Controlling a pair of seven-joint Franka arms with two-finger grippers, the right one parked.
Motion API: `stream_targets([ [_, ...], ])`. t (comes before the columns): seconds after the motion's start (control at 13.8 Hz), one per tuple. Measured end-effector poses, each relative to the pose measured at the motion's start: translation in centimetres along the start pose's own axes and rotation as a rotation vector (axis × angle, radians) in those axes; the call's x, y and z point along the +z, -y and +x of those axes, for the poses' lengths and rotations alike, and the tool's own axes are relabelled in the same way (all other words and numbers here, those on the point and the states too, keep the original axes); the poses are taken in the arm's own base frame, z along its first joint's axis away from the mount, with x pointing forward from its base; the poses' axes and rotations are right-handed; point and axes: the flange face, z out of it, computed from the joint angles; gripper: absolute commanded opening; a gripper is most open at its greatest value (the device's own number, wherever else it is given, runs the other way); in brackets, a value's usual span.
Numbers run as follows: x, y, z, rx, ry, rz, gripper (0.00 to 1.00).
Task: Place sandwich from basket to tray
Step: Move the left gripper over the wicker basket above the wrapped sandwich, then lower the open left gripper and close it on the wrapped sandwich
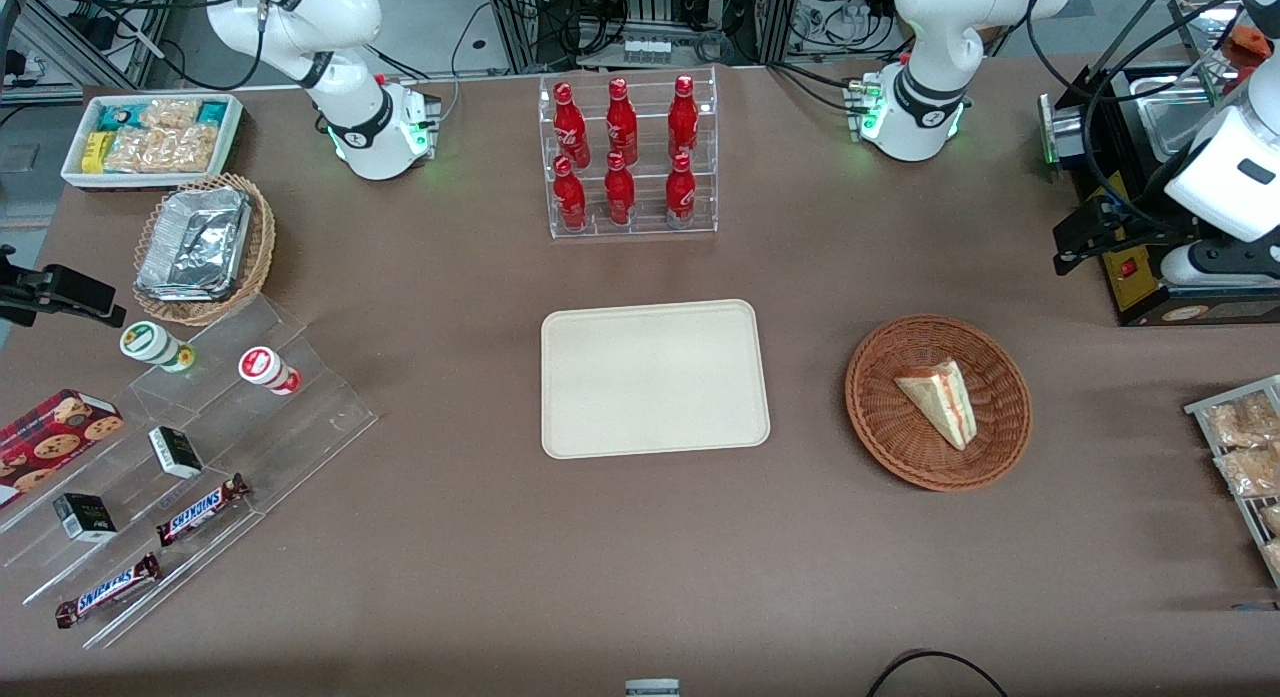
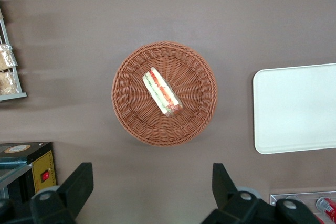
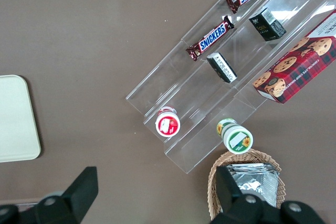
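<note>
The left gripper (image 2: 149,190), fingers apart and empty, hovers high above the reddish-brown wicker basket (image 1: 880,417) at the front view's right; reaching is the step in hand. Next it should descend onto the white triangular sandwich (image 1: 938,401), destined for the cream rectangular tray (image 1: 654,379) at centre.

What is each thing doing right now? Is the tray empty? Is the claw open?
Sandwich: lying in the basket, not held.
Basket: upright on the table, holding only the sandwich.
Tray: flat, empty.
Gripper: open, above the basket, holding nothing.
Bottles: standing upright in their rack.
</note>
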Motion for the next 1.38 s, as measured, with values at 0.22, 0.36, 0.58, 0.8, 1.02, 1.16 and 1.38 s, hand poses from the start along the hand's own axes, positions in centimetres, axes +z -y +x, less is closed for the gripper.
stream_targets([
  [0.22, -0.1, 0.0, 0.0, 0.008, -0.001, 0.000, 1.00],
  [0.36, 1.4, 0.1, 0.0, 0.007, 0.029, 0.003, 1.00],
  [0.58, 6.6, 0.3, 0.9, 0.003, 0.044, 0.005, 1.00],
  [0.8, 14.5, 0.8, 1.3, -0.093, 0.001, 0.002, 1.00],
  [1.02, 22.5, 0.9, 0.1, -0.298, -0.061, -0.011, 1.00],
  [1.16, 26.6, 1.0, -1.4, -0.420, -0.086, -0.022, 1.00],
  [1.38, 30.7, 1.0, -2.8, -0.510, -0.112, -0.036, 1.00],
])
